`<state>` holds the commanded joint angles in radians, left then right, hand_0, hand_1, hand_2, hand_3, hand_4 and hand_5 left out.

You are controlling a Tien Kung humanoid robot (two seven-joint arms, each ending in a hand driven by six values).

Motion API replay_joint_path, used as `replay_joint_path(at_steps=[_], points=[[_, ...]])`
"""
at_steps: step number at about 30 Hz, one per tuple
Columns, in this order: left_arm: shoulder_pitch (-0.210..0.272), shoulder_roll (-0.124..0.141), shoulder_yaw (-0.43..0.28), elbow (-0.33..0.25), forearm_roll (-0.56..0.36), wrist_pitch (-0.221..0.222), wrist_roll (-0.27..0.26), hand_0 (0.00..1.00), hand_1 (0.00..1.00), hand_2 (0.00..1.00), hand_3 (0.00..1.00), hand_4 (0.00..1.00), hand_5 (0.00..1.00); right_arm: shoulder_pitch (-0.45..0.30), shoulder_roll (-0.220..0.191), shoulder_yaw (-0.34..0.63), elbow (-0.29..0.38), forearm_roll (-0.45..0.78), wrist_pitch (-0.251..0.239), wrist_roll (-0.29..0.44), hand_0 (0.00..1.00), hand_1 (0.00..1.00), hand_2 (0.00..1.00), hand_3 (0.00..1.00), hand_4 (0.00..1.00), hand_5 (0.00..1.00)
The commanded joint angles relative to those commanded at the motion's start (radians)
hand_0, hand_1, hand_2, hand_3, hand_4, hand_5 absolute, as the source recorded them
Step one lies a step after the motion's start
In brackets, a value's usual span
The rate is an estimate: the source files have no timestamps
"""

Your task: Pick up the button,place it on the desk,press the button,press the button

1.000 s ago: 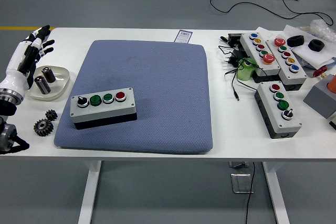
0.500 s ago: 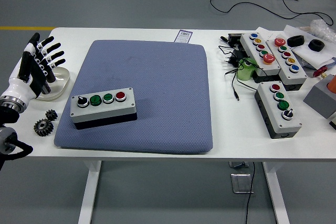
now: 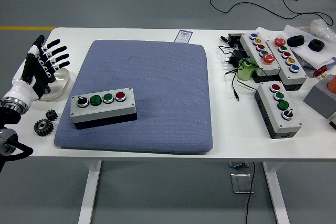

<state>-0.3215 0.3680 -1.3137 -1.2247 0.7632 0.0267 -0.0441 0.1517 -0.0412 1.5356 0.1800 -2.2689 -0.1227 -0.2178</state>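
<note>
A grey button box (image 3: 103, 107) with a black knob, two green buttons and a red button lies on the blue-grey pad (image 3: 157, 77), at its front left. My left hand (image 3: 43, 65) is raised at the table's left edge, fingers spread and empty, over a white dish (image 3: 60, 80), about a hand's width left of the box. The right arm is out of view.
Two dark gears (image 3: 44, 121) lie on the table left of the pad's front corner. At the right stand three more button boxes (image 3: 278, 109), (image 3: 260, 52), (image 3: 286, 59), a green bottle (image 3: 245, 69), loose cables (image 3: 231, 77) and black rings (image 3: 295, 40).
My left hand has turned from edge-on to palm-out with the fingers fanned, and moved right and slightly down over the dish. The button box has not moved.
</note>
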Motion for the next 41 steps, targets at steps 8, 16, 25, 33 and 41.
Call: replay_joint_path(at_steps=[8,16,25,33,41], points=[[0.006,-0.005,0.001,0.007,0.007,-0.002,0.000,0.733,0.806,0.809,0.809,0.716,0.998,-0.005,0.000,-0.001,0.000,0.000,0.000,0.001,0.673,0.658,0.674,0.624,0.310,0.173],[0.006,-0.007,0.003,0.008,0.014,0.002,0.001,0.734,0.812,0.815,0.808,0.718,0.998,-0.009,0.002,0.002,0.000,0.000,0.000,0.002,0.673,0.658,0.674,0.624,0.310,0.173],[0.016,-0.003,-0.016,-0.008,0.027,0.004,0.001,0.735,0.809,0.817,0.805,0.720,0.998,-0.003,0.003,-0.011,0.000,0.000,-0.001,0.007,0.673,0.658,0.674,0.624,0.310,0.173],[0.020,-0.007,-0.035,-0.008,0.033,0.003,0.003,0.734,0.806,0.816,0.798,0.720,0.998,0.006,0.003,-0.017,0.000,0.002,-0.003,0.010,0.673,0.658,0.674,0.624,0.310,0.173],[0.016,-0.006,-0.035,-0.008,0.029,0.002,-0.003,0.736,0.806,0.817,0.798,0.722,0.998,0.009,0.003,-0.021,0.000,0.001,-0.002,0.010,0.673,0.658,0.674,0.624,0.310,0.173]])
